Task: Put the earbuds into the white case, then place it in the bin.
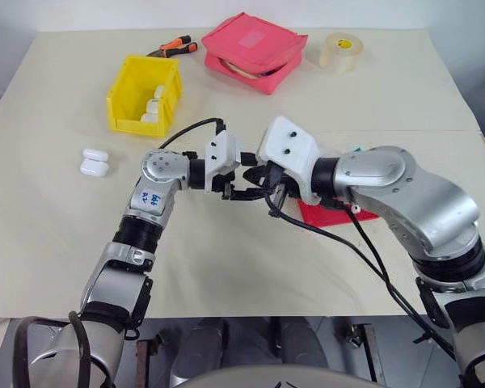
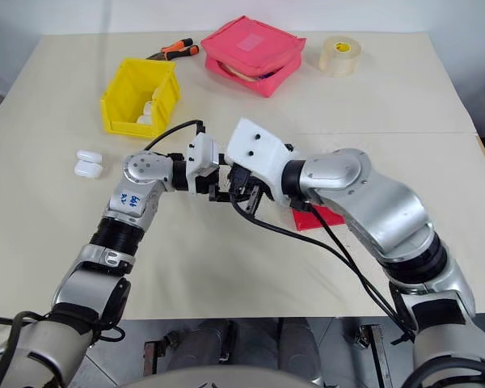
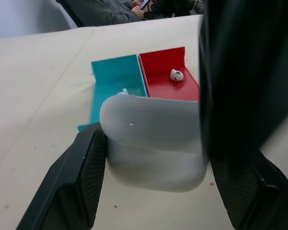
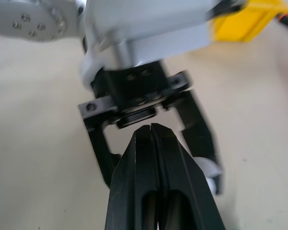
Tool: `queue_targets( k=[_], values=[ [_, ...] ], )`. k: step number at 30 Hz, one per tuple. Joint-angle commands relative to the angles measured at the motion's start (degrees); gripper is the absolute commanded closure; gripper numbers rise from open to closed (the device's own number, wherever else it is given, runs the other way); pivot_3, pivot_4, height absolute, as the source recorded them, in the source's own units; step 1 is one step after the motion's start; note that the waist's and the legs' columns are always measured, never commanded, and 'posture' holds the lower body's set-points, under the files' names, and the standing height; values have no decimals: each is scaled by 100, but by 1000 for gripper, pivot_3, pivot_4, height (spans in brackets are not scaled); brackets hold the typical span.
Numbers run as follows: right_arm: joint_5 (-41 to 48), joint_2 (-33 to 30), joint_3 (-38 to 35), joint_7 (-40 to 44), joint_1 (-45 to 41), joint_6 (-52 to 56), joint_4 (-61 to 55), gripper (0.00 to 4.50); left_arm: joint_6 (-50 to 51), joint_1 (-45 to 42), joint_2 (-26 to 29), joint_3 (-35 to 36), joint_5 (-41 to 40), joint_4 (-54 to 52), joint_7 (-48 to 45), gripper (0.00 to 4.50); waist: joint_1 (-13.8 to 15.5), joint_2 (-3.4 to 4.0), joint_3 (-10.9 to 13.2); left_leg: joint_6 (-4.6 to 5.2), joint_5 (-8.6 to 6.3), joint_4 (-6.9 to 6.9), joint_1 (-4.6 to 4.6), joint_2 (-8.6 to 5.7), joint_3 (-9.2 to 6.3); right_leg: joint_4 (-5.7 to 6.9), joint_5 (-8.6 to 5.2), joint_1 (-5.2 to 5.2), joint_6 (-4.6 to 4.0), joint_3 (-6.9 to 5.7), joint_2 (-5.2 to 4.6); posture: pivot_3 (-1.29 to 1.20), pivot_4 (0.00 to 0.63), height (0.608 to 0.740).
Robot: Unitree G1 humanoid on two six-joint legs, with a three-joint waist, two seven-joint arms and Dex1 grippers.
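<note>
My left gripper (image 1: 239, 188) is shut on the white case (image 3: 153, 143), held level above the table's middle; its two black fingers (image 3: 81, 167) clamp the case's sides. My right gripper (image 4: 151, 127) is shut, with nothing between its fingers. Its tips point at the left gripper from close by, and the case (image 4: 209, 173) shows just behind them. One earbud (image 3: 176, 74) lies in the red tray (image 3: 158, 64). Another earbud (image 3: 124, 91) peeks up from the teal tray (image 3: 116, 79). The yellow bin (image 1: 123, 101) stands at the back left with white cases inside.
Two more white cases (image 1: 94, 162) lie on the table left of my left arm. A pink pouch (image 1: 255, 50), a tape roll (image 1: 339, 51) and orange-handled pliers (image 1: 174, 47) sit along the far edge. A seated person (image 3: 115, 9) is beyond the table.
</note>
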Motion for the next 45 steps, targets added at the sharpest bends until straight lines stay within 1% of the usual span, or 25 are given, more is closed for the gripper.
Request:
queue_targets(
  k=[1,6,11,13,21,23,26,29,32,34,36,37,40,45],
  values=[
    [-208,67,55,-28,-26,-254,66,4468,-116,-148,-13,36,-9,-15,-45,1658,-9,0,0,0,0,0,0,1,0,0,0,0,0,0,0,0,150,740],
    [-469,-306,-12,35,184,-371,209,4468,-37,-124,42,154,-158,-234,-75,1658,-5,0,0,0,0,-1,0,2,0,0,0,-2,0,0,1,0,150,740],
    [-491,-689,-235,103,559,-394,112,4468,185,-27,150,268,-295,-571,-68,1658,-4,0,0,0,0,-1,0,-1,-1,0,0,-2,0,2,0,0,150,740],
    [-470,-683,-270,108,651,-414,75,4468,242,-6,165,285,-293,-632,-38,1658,-4,0,0,0,0,-2,0,-1,-1,0,0,-2,0,3,0,0,150,740],
    [-554,-270,-142,13,803,-522,192,4468,351,-34,151,307,-293,-733,24,1658,-17,0,0,0,0,-2,0,6,3,-2,0,-3,0,8,0,0,150,740],
    [-585,-273,-198,11,860,-521,167,4468,373,-27,157,329,-287,-747,70,1658,-13,0,0,0,0,-1,0,6,2,-2,0,-3,0,6,2,0,150,740],
    [-387,-363,-693,79,1112,-476,-67,4468,378,50,199,417,-280,-728,208,1658,12,0,0,0,0,0,0,1,0,0,0,-2,0,6,2,0,150,740],
    [-81,-219,-1557,45,1582,-713,-188,4468,299,129,190,638,-373,-646,411,1658,19,0,0,2,1,1,0,-9,-6,2,0,0,0,4,-2,0,150,740],
    [451,-111,-2570,333,2348,-1160,-257,4468,383,199,193,919,-513,-602,623,1658,21,-2,-1,3,1,0,0,-12,-9,2,0,1,1,5,-2,0,150,740],
    [687,-18,-2979,465,2659,-1460,-218,4468,455,234,206,1004,-583,-622,663,1658,10,-2,-1,3,1,-1,0,-12,-11,2,0,2,1,5,-1,0,150,740],
    [1244,3,-3415,821,3025,-1498,-253,4100,610,297,256,1083,-636,-670,696,1658,3,-2,-1,4,1,-4,0,-11,-9,4,0,2,1,7,0,0,150,740],
    [1389,-19,-3544,947,3151,-1569,-254,3879,650,332,298,1108,-645,-677,687,1658,2,-2,-1,3,1,-4,1,-11,-8,5,0,2,1,9,0,0,150,740],
    [1708,-10,-3908,1309,3365,-2077,-150,2903,751,404,430,1204,-691,-670,749,1658,-15,-2,-1,3,1,-5,1,-8,-7,4,0,1,1,11,4,0,150,740],
    [1751,-382,-4051,2053,3806,-2736,5,1275,916,469,689,1393,-718,-713,878,1658,1,-2,-1,4,0,-7,1,-9,-8,2,0,2,1,10,4,0,150,740]
  ],
)
